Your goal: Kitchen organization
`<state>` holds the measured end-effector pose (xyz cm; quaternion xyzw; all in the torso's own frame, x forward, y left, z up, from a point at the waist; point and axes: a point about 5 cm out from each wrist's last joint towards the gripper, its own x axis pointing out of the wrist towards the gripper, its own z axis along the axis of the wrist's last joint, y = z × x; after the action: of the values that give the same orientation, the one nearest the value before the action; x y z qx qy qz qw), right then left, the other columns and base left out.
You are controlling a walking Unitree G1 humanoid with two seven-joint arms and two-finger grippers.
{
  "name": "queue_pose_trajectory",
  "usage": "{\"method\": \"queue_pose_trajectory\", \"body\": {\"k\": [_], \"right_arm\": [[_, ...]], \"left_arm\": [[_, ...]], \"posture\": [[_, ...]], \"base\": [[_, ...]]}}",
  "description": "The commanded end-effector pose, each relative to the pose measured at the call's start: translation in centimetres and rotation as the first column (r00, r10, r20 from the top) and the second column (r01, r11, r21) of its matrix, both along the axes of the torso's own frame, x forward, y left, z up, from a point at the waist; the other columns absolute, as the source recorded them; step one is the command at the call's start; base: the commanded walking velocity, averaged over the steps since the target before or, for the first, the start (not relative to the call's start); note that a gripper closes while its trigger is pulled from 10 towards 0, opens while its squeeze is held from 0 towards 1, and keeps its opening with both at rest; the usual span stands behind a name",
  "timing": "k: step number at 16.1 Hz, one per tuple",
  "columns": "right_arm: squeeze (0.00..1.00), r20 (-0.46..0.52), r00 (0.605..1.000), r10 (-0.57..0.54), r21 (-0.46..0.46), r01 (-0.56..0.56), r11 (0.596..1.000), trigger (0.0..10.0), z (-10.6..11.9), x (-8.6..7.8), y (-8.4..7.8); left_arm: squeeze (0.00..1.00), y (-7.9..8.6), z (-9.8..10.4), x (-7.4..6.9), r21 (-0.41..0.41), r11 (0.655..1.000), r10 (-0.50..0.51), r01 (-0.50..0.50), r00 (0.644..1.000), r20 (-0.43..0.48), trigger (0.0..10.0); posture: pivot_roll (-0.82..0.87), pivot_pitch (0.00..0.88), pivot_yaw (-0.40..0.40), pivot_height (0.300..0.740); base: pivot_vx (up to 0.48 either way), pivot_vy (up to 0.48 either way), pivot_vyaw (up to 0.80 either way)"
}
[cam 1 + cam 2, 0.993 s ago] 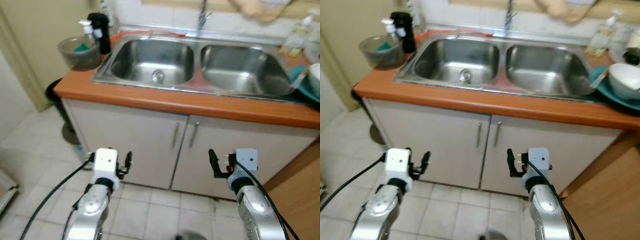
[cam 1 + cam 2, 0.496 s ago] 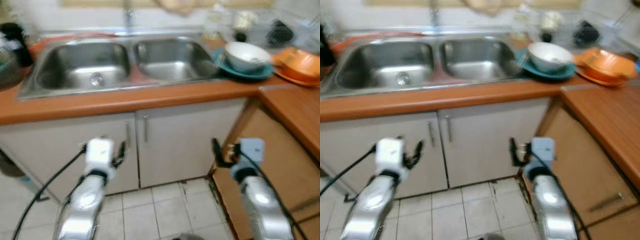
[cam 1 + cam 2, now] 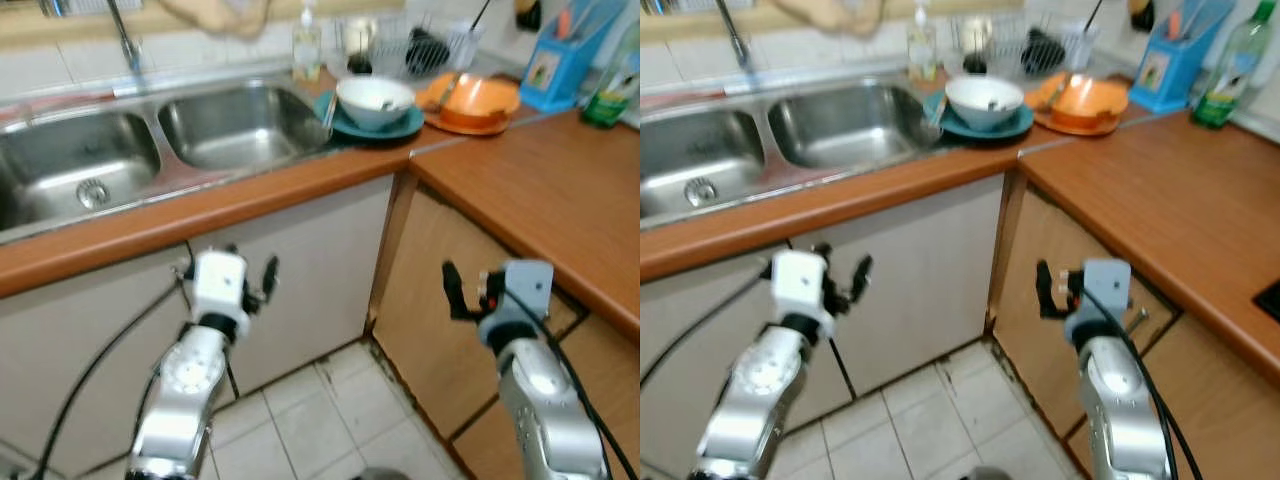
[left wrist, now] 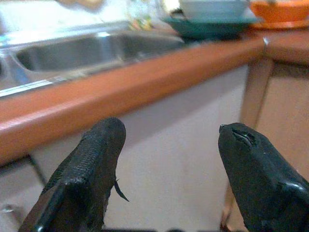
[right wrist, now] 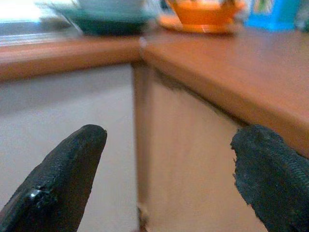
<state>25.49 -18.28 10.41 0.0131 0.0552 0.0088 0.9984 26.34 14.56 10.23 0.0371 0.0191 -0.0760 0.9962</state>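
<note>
A white bowl (image 3: pixel 375 100) sits on a teal plate (image 3: pixel 408 126) on the orange-brown counter, just right of the double steel sink (image 3: pixel 150 140). Beside it an orange bowl (image 3: pixel 480 98) rests on an orange plate (image 3: pixel 452 124). Both arms are held low in front of the cabinet doors, below the counter edge. My left gripper (image 4: pixel 169 133) is open with nothing between its fingers and faces the pale cabinet under the sink. My right gripper (image 5: pixel 169 137) is also open and empty, facing the wooden corner cabinet.
A dish rack (image 3: pixel 410 45), a soap bottle (image 3: pixel 307 48), a blue utensil holder (image 3: pixel 553 62) and a green bottle (image 3: pixel 612 85) stand along the back wall. The wooden counter (image 3: pixel 540 190) runs forward on my right. Tiled floor (image 3: pixel 320 420) lies below.
The whole picture has swung right: the sink has slid left and the corner counter with the bowls has come into view. Both grippers stay open and low before me.
</note>
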Motion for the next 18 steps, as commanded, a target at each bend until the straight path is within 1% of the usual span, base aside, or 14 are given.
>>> {"method": "queue_pose_trajectory", "body": {"k": [1, 2, 5, 7, 8, 10, 13, 15, 18], "right_arm": [[0.0, 0.002, 0.998, 0.066, 0.016, -0.066, 0.998, 10.0, 0.5, 0.2, 1.2], [0.0, 0.007, 0.996, 0.091, 0.001, -0.091, 0.996, 10.0, 0.8, 0.4, 1.6], [0.0, 0.026, 0.993, 0.117, 0.022, -0.117, 0.993, 10.0, 1.6, 0.7, 2.3], [0.0, 0.032, 0.988, 0.153, 0.028, -0.154, 0.988, 10.0, 2.2, 0.7, 2.8], [0.0, 0.031, 0.984, 0.175, 0.007, -0.175, 0.985, 10.0, 2.4, 0.8, 3.1], [0.0, 0.03, 0.982, 0.185, -0.018, -0.184, 0.983, 10.0, 2.5, 0.8, 3.1], [0.0, 0.03, 0.987, 0.156, -0.012, -0.156, 0.988, 10.0, 2.6, 0.9, 2.9], [0.0, 0.03, 0.987, 0.155, -0.01, -0.155, 0.988, 10.0, 2.6, 1.0, 3.0], [0.0, 0.027, 0.987, 0.16, -0.008, -0.16, 0.987, 10.0, 2.6, 1.1, 3.2]], "left_arm": [[0.0, 0.8, 0.4, 0.0, -0.016, 1.0, 0.022, -0.022, 1.0, -0.011, 10.0], [0.0, 0.6, 0.8, -0.1, -0.026, 1.0, -0.005, 0.005, 1.0, 0.016, 10.0], [0.0, 0.9, 1.1, -0.5, -0.032, 0.999, 0.0, 0.001, 1.0, 0.029, 10.0], [0.0, 1.1, 1.6, -0.4, -0.072, 0.997, -0.006, 0.01, 0.999, 0.045, 10.0], [0.0, 1.0, 1.8, -0.3, -0.083, 0.996, -0.021, 0.025, 0.998, 0.052, 10.0], [0.0, 0.8, 1.8, -0.3, -0.098, 0.995, -0.025, 0.029, 0.999, 0.044, 10.0], [0.0, -0.2, 2.1, -0.3, -0.099, 0.992, -0.076, 0.081, 0.996, 0.05, 10.0], [0.0, -0.4, 2.2, -0.3, -0.092, 0.992, -0.085, 0.09, 0.995, 0.054, 10.0], [0.0, -0.2, 2.7, 0.0, -0.06, 0.994, -0.087, 0.091, 0.994, 0.061, 10.0]], "posture": [[-0.15, 0.0, -0.007, 0.74], [-0.15, 0.0, -0.012, 0.74], [-0.14, 0.0, -0.016, 0.74], [-0.14, 0.0, -0.017, 0.74], [-0.14, 0.0, -0.019, 0.74], [-0.15, 0.0, -0.022, 0.74], [-0.14, 0.0, -0.025, 0.74], [-0.14, 0.0, -0.028, 0.74], [-0.13, 0.0, -0.034, 0.74]], "base": [[0.0, 0.0, 0.0], [0.0, 0.0, 0.0], [0.0, 0.0, 0.0], [0.129, 0.0, 0.0], [0.375, 0.0, 0.0], [0.386, 0.0, 0.0], [0.391, 0.0, 0.0], [0.388, 0.0, 0.0], [0.376, 0.0, 0.0]]}}
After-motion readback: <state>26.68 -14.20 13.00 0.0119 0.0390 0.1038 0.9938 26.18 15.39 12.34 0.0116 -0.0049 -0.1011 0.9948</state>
